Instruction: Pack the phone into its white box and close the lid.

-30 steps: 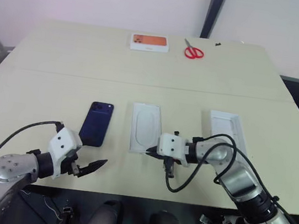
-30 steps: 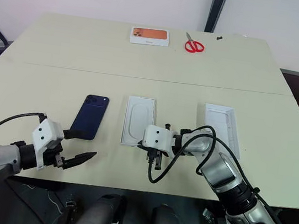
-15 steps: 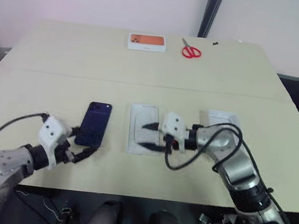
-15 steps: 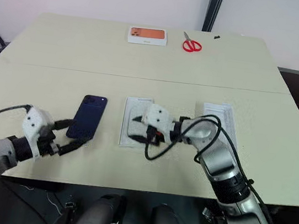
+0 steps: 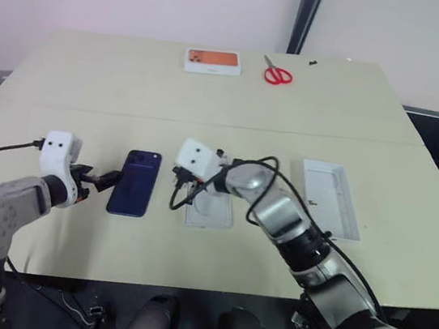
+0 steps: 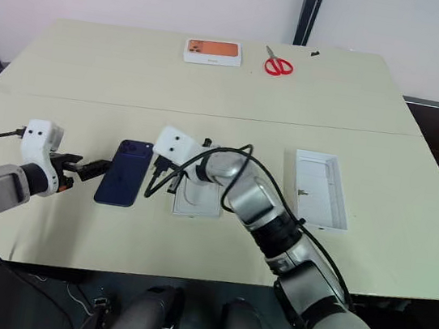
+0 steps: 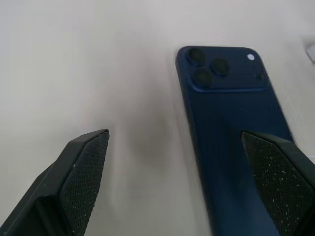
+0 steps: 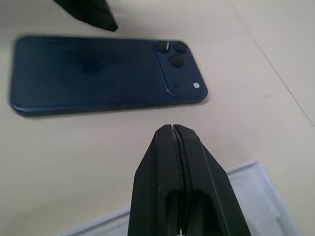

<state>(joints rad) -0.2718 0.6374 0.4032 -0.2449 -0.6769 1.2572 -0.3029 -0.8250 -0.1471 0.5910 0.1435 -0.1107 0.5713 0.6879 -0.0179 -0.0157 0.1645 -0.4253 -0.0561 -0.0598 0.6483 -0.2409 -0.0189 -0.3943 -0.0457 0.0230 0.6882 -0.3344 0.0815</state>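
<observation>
One phone (image 5: 133, 193), two white trays (image 5: 329, 198), scissors (image 5: 278, 75)

On the table (image 5: 92, 81) we count one navy-blue phone (image 5: 134, 182), lying back up with three camera lenses in its corner. We see three white box parts: one open white tray (image 5: 328, 198), one flat white piece (image 5: 210, 209) partly under the right arm, and one closed box with an orange picture (image 5: 213, 61). There is also one pair of red scissors (image 5: 278, 75), and we count two grippers (image 5: 104, 180), each with two black fingers.
</observation>
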